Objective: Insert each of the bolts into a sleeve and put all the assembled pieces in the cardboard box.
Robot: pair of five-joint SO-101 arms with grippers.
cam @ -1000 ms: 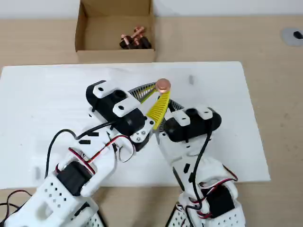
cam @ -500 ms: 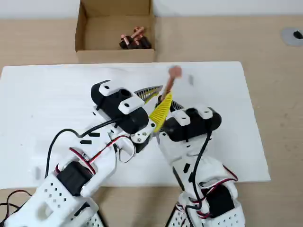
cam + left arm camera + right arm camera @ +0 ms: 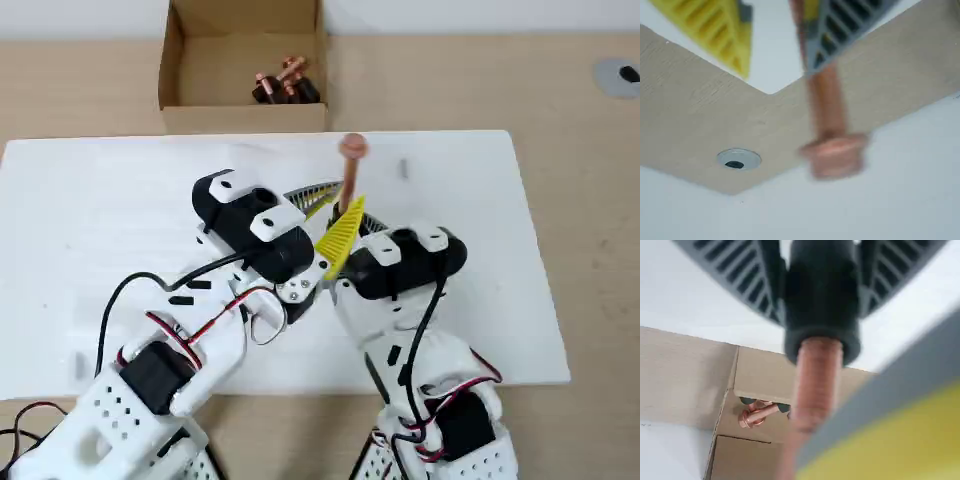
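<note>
My right gripper (image 3: pixel 821 290) is shut on a black sleeve (image 3: pixel 822 335), and a copper bolt (image 3: pixel 815 380) sticks out of the sleeve's end. In the high view the bolt (image 3: pixel 350 165) rises from between the two arms over the white mat, head toward the cardboard box (image 3: pixel 170 70). My left gripper (image 3: pixel 777 65) is open around the bolt (image 3: pixel 832 150): its grey finger lies along the shaft and its yellow finger (image 3: pixel 715 35) stands apart. The left gripper (image 3: pixel 338 200) sits just ahead of the right arm's black housing (image 3: pixel 405 262).
The box holds several assembled pieces (image 3: pixel 285 85) in its near right corner; these pieces (image 3: pixel 757 412) also show beyond the sleeve. The white mat (image 3: pixel 100 200) covers the wooden table. A round grommet (image 3: pixel 618 75) sits in the tabletop at far right.
The bolt's head has moved away from the arms toward the box and more shaft now shows. The left gripper has shifted slightly right and its yellow finger has come off the bolt.
</note>
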